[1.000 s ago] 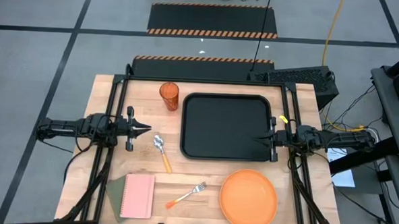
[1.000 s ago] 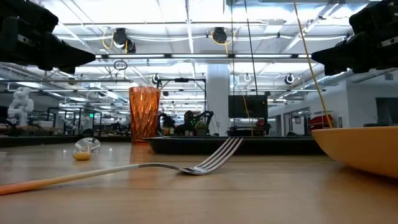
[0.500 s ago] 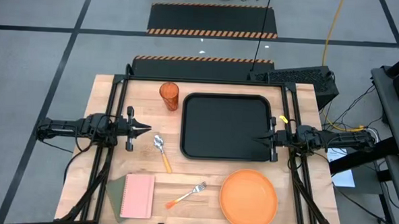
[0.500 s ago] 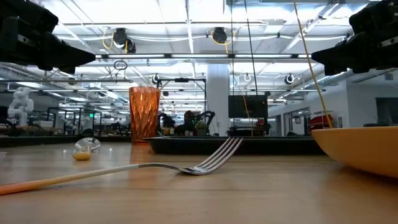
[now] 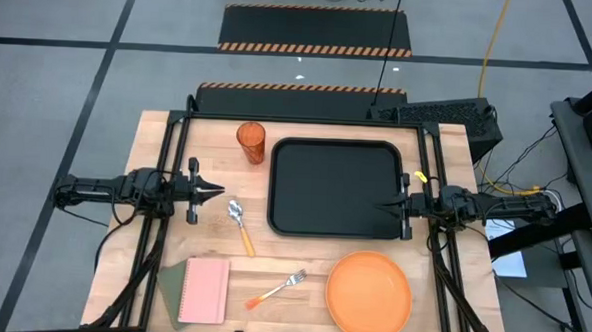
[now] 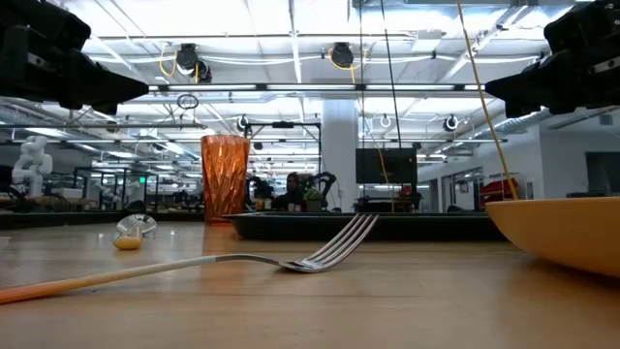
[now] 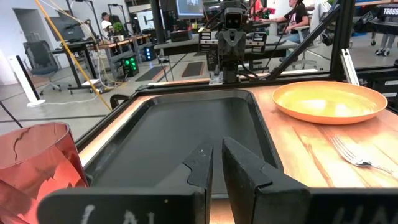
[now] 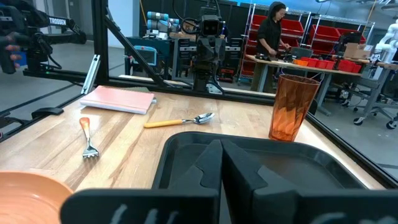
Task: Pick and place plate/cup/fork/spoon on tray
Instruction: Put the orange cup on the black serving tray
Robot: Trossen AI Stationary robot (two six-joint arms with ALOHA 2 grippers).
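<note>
Flanking the tray [image 5: 336,188] — both grippers empty, tableware outside its rim.

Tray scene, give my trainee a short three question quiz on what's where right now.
1. True or false: the tray is empty.
2. Which item lies nearest the left gripper? A plate B spoon C fork
3. Fill in: the cup stands just off the tray's ___ corner, on the left arm's side.

Key: 1 true. 2 B. 3 far.
</note>
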